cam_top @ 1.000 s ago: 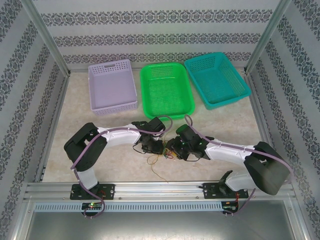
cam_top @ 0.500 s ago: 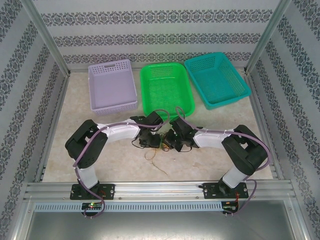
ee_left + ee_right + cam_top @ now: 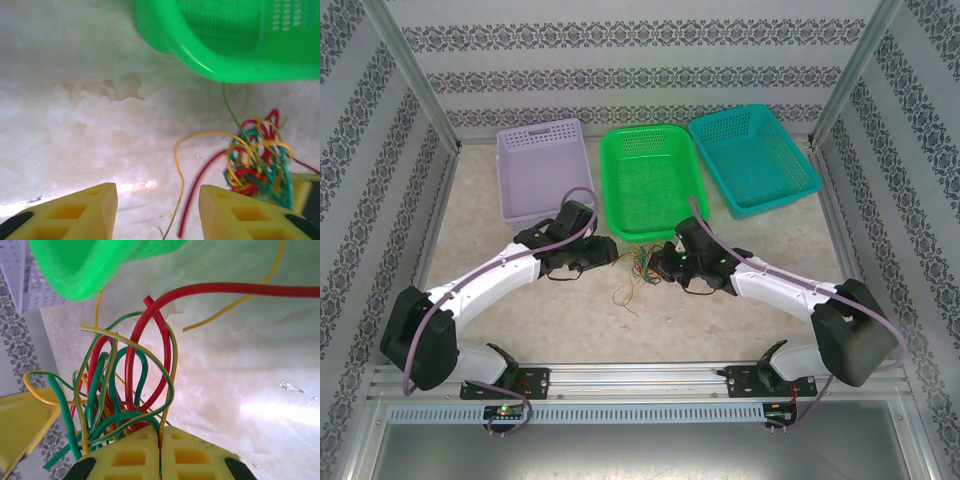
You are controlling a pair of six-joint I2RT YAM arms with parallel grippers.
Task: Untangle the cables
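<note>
Right claw (image 3: 161,440): pressed fully closed, yellow fingers meeting on a few strands of the thin red, green and yellow cables (image 3: 125,390). The loops fan up and to the left out of that pinch, so you look to be holding the edge of the knot, not its core. Left claw (image 3: 157,202): standing partly open and gripping nothing. One yellow strand and one red strand cross the gap close to its right-hand finger, but you cannot tell whether they sit at pad height or lie lower on the pale mottled table (image 3: 520,300). From the left claw the knot lies off to the right and a little ahead, just past that right-hand finger rather than between the two. From above, the bundle hangs between your two claws, nearer the right one, just in front of the near rim of the bright green perforated plastic basket (image 3: 606,190). Its loose tails trail away toward the near edge of the table, so the long axis runs roughly near-to-far while your claws face each other left-to-right. As the right arm is anchoring, the left is the free one. Judged from this, it must shift right to catch a single strand. Watch the basket wall close behind the knot.
</note>
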